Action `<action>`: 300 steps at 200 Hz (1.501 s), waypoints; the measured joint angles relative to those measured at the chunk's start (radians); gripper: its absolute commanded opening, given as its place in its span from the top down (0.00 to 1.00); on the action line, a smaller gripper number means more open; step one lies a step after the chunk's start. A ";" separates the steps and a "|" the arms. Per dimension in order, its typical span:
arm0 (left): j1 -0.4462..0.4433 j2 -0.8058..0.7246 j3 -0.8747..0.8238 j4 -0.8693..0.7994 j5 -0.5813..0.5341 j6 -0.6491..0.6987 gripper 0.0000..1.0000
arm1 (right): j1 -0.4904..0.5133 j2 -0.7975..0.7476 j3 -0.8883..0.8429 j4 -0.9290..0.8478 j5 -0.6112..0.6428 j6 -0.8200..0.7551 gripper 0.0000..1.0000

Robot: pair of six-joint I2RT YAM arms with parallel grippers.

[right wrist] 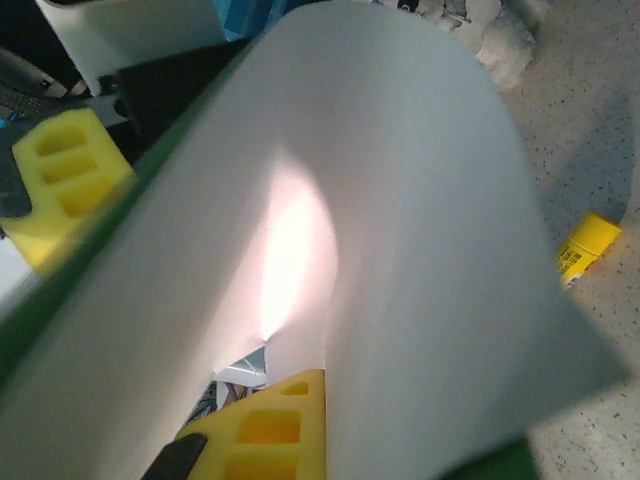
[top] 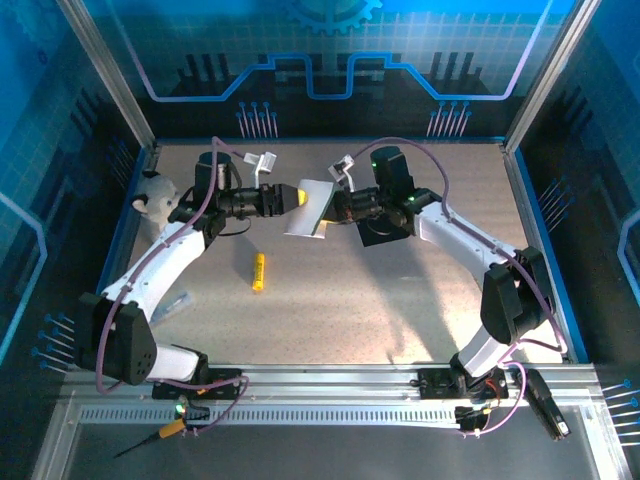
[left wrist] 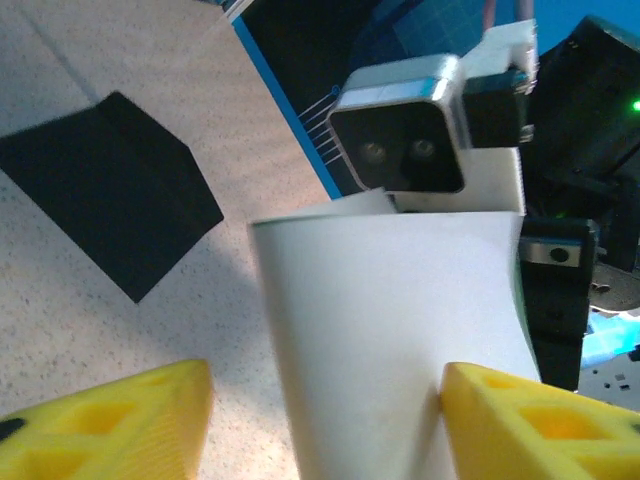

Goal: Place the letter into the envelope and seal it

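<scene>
My right pincer [top: 336, 206] pinches the curled white, green-bordered paper letter [top: 310, 210] above the counter's [top: 400, 300] far half. My left pincer [top: 296, 197] stands spread around the letter's opposite edge.

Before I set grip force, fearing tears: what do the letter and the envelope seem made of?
The letter: thin matte white paper, likely; it curls and light glows through. The envelope: matte black, probably paper; lies flat, no sheen.

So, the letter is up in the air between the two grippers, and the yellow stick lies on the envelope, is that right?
Not quite: the yellow stick lies on the table, apart from the envelope, as the top view shows. The rest is right.
</scene>
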 measured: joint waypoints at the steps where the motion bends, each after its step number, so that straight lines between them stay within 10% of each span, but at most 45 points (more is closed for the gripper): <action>1: 0.000 0.000 0.000 0.001 0.000 -0.001 0.46 | 0.000 0.000 -0.001 0.001 0.000 0.001 1.00; 81: 0.000 0.013 -0.006 0.103 0.015 -0.081 0.70 | 0.000 0.000 -0.032 0.074 -0.011 0.038 1.00; 300: 0.000 0.011 -0.018 0.178 0.033 -0.140 0.89 | 0.000 0.000 -0.046 0.110 -0.010 0.059 0.93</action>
